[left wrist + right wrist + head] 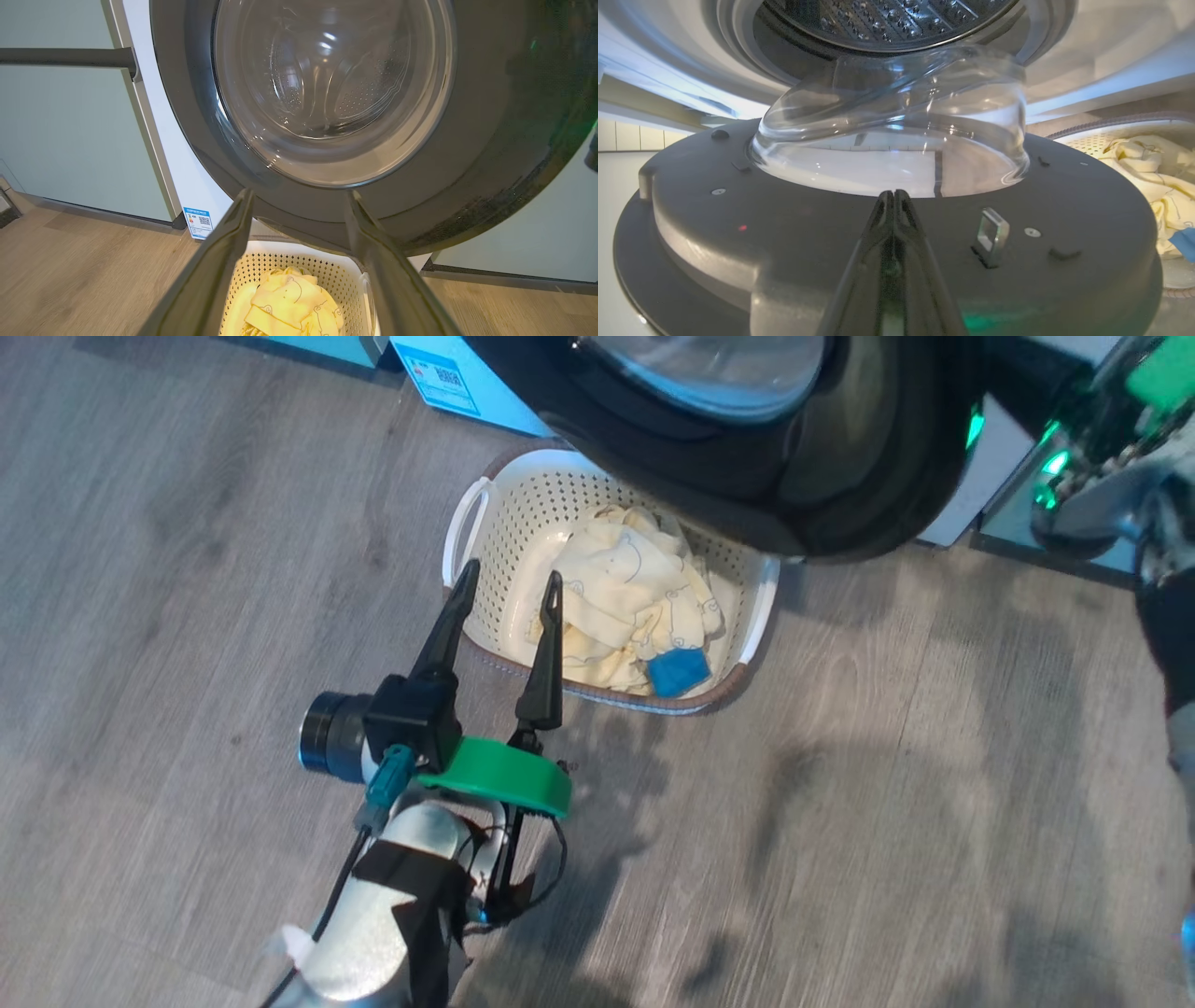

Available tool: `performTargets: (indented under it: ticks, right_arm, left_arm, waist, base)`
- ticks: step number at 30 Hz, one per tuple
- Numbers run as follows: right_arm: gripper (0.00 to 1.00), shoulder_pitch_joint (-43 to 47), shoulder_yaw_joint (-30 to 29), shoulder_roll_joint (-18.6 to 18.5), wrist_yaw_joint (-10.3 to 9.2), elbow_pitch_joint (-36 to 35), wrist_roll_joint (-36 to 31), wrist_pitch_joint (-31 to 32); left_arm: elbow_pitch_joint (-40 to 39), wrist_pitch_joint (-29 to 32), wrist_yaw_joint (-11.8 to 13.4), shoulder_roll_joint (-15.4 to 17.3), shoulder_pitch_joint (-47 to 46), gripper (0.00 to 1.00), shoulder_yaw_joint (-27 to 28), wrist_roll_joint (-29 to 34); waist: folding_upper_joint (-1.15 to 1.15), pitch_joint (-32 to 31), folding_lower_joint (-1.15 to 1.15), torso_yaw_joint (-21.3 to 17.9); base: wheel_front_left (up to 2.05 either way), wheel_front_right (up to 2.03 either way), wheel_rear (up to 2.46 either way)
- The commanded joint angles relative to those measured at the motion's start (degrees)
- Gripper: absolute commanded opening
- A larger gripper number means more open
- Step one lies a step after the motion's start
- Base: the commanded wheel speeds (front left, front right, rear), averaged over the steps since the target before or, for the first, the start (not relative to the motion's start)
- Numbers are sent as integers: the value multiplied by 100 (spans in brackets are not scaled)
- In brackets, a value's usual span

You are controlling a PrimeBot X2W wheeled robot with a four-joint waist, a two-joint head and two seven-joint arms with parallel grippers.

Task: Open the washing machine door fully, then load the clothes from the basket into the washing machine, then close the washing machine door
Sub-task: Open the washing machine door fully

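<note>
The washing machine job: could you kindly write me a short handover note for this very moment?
Left claw: open, empty, poised above the near rim of the cream-white perforated plastic basket.
Right claw: shut, holding nothing, tips at the inner face of the large round black-rimmed glass door.
Done: door open over the basket, perhaps not fully.
Left: pale cream-yellow clothes lie in the basket; load them into the white washing machine, then close the door.

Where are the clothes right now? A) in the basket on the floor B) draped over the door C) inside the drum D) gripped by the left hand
A: the clothes lie piled in the basket, and the left hand is open and holds nothing.
</note>
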Motion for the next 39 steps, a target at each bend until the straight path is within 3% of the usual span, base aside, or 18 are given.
performTargets:
  ticks: [1, 26, 39]
  right_arm:
    - [0, 115, 184, 185, -15, -381, 144, 91]
    - [0, 1408, 1834, 186, -15, -1772, 1324, -112]
    - [0, 1541, 2238, 185, -15, -1869, 1645, -521]
  left_arm:
    - [-140, -39, -21, 80, 48, 100, 223, 44]
    - [-44, -39, -23, 80, 218, 100, 213, -27]
    - [7, -39, -48, 80, 246, 100, 231, -8]
  waist:
    - [0, -61, 0, 0]
    - [0, -336, 0, 43]
    - [0, -435, 0, 32]
  base:
    - [0, 0, 0]
    - [0, 0, 0]
    - [0, 0, 0]
